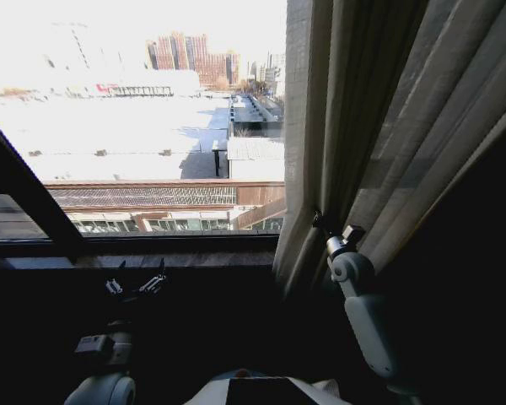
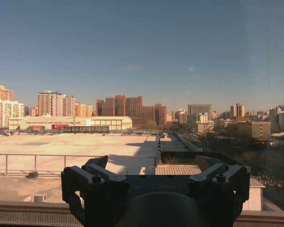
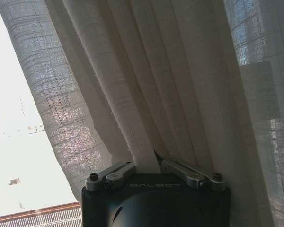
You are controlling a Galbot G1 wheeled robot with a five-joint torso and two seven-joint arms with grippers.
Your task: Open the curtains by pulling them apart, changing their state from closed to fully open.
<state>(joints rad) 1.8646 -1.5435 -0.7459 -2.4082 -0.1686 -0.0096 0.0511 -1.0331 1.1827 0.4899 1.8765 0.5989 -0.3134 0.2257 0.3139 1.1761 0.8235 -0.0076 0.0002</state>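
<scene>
Our right gripper (image 3: 156, 163) pinches the curtains (image 3: 146, 85) to tug them aside; our left gripper (image 2: 155, 171) waits, spread wide.

Bright window (image 1: 152, 126) from nine to twelve o'clock; dark sill (image 1: 135, 253) below, sunlit rooftops (image 2: 85, 142) and towers (image 2: 128, 111) outside.

I see curtains (image 3: 146, 80): sheer matt cloth, coarse linen-like weave. Right gripper (image 3: 146, 165): brushed metal links, matt black plastic body.
</scene>
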